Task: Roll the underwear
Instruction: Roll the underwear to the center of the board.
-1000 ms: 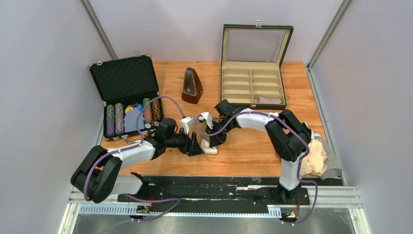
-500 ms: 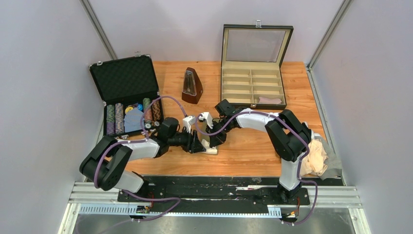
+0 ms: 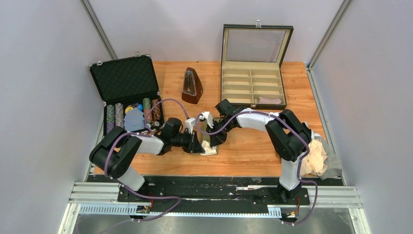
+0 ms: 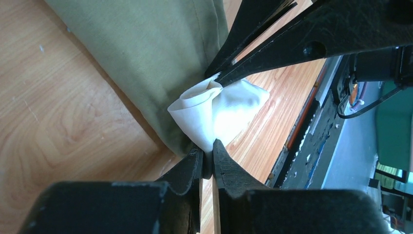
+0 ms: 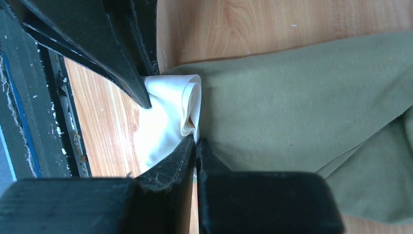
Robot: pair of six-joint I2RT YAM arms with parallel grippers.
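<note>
left gripper (image 4: 207, 157), right gripper (image 5: 195, 145) pinching pale waistband (image 4: 197, 117) of olive underwear (image 4: 146, 53) in wrist views; overhead unclear

The olive pair (image 5: 292, 112) lies flat on the table (image 5: 234, 24), smooth khaki cloth with a few soft creases. Its white waistband (image 4: 195, 114) is curled into a small loose roll at one end, lifted off the wood. My left claw (image 4: 207, 161) and right claw (image 5: 195, 144) each nip that roll from opposite sides. The cream pair (image 3: 315, 155) sits crumpled in a heap at the near right edge, well apart, on a grey cloth (image 3: 336, 165).
</note>
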